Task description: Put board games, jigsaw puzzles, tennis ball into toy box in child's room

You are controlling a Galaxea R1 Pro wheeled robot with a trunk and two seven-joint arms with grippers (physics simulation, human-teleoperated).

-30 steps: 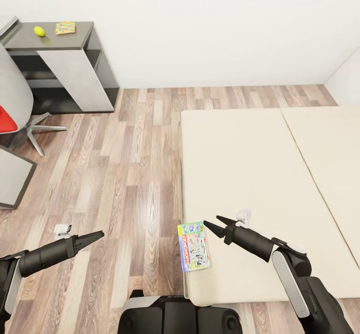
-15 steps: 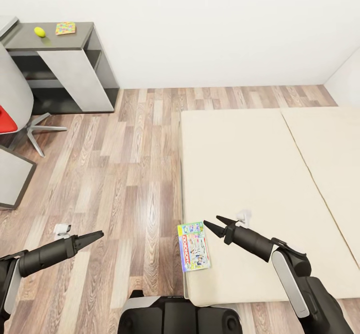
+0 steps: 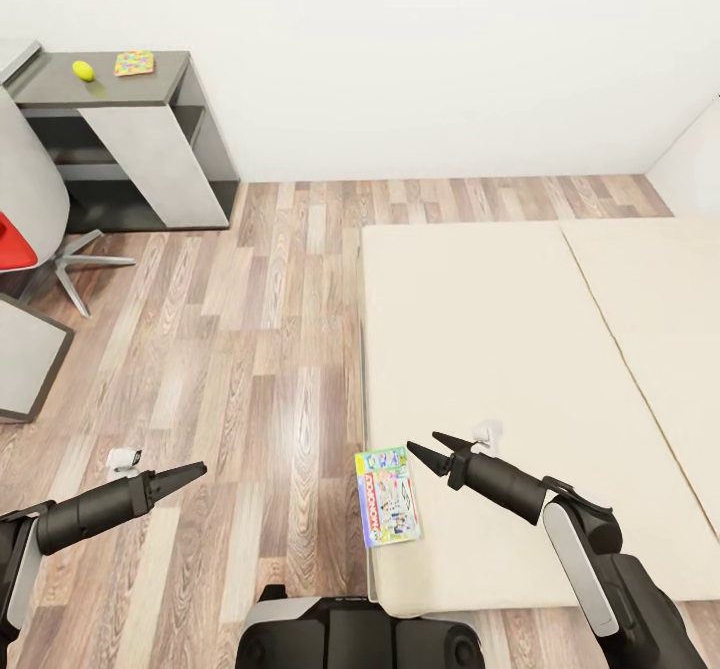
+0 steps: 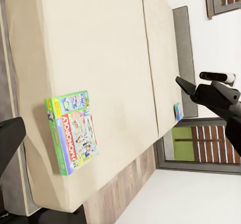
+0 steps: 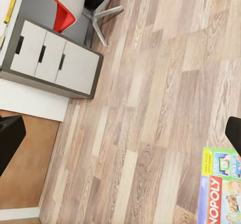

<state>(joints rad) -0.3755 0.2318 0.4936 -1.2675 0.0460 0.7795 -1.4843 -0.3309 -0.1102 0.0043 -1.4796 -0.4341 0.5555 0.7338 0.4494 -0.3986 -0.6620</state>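
Beige mattress fills the right half of your head view: the bed (image 3: 520, 369) has two plain sections side by side, and a green-edged Monopoly board game (image 3: 388, 496) lies flat on its near corner, right at the edge beside the wood-plank floor (image 3: 260, 349). Your right end effector (image 3: 428, 451) hangs just beside that box, over its far end, with its two dark fingers spread apart and nothing between them. Your left end effector (image 3: 190, 471) is held out over the floor, well apart from the bed, and its fingers are spread apart, holding nothing. On its wrist sits a small white camera. At the far left wall, the lower dark-grey section of the counter (image 3: 160, 74) carries the yellow-green tennis ball (image 3: 83, 70) and, just beside it, one jigsaw puzzle (image 3: 133, 62) lying flat; the two are apart. A chair with a red seat (image 3: 12, 239) and a star-shaped base stands in front of that counter. From your left wrist view you see the Monopoly box (image 4: 71, 131) with its red banner facing up, and a small blue board game (image 4: 178, 111) at the far edge of the mattress, close to the grey frame. Your right wrist view looks over the floor at white drawers (image 5: 50, 58) of the counter.
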